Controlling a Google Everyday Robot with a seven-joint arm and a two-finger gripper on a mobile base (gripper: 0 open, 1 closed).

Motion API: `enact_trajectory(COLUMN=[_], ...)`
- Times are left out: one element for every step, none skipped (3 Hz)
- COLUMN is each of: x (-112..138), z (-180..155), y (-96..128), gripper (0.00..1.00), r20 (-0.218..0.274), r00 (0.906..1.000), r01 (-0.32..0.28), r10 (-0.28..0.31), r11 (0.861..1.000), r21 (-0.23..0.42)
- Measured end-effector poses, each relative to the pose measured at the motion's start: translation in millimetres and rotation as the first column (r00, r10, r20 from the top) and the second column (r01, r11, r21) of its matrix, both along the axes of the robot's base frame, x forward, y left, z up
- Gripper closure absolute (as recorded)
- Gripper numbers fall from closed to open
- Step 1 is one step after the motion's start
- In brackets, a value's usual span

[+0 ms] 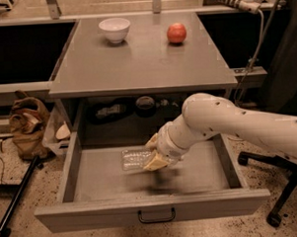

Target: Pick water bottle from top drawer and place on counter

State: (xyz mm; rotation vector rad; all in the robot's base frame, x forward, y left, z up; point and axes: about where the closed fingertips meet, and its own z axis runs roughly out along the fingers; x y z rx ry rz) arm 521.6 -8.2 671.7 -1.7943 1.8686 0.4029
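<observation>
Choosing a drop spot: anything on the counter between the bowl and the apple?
No, bare counter between bowl and apple in the camera view. Gripper is down in the drawer, closed on the water bottle.

Speckled floor (232, 229); black side benches (22, 52); brown bag (28, 126) left; chair base (288, 182) right; dim warm light.

claw (154, 152) around water bottle (132, 158), over top drawer (104, 180) — counter (141, 64) above

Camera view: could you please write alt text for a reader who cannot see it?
The robot's gripper grips a clear water bottle inside the open top drawer. A white bowl and a red apple sit on the counter above.
</observation>
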Motion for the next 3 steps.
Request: enact_trajectory(x=[-15.6,-6.6,27.6], z=[56.9,114.4,162.6], y=[-20.0,-32.2,-3.3], gripper=[1.0,1.0,1.0], r20=[0.095,0.144,0.163], r00=[0.9952,0.9896,0.983], r01=[0.026,0.019,-0.056], r10=[-0.025,-0.008,0.085], r11=[1.0,0.997,0.983], r21=[-0.003,-0.075,-0.172])
